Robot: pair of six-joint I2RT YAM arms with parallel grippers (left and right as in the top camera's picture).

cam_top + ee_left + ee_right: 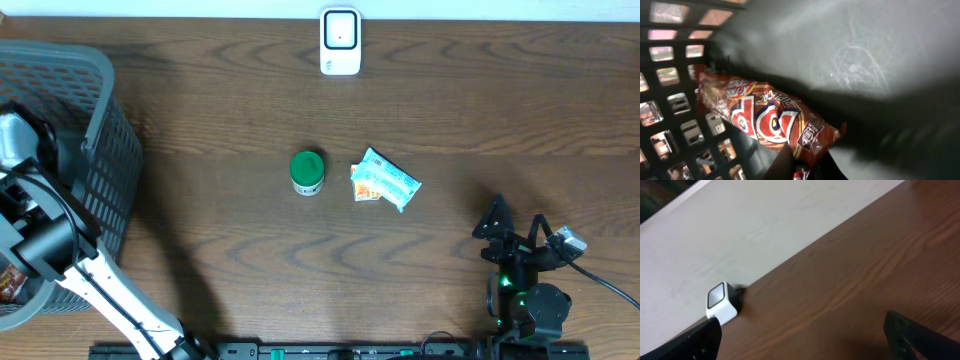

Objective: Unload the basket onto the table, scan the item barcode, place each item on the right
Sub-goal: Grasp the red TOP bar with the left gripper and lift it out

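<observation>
Left hand is pinched shut on the end of the red-and-brown snack packet, inside the grey plastic mesh basket at the left of the wooden tabletop. Right hand is spread wide, near right. White barcode scanner sits far centre. Green-lidded jar and blue-orange pouch are mid-tabletop.

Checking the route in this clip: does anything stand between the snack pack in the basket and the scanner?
Yes: the basket wall. The snack pack lies inside it, so it must go over the rim. Past that, nothing visible blocks the way to the scanner; the green jar and blue packet sit off that line.
</observation>
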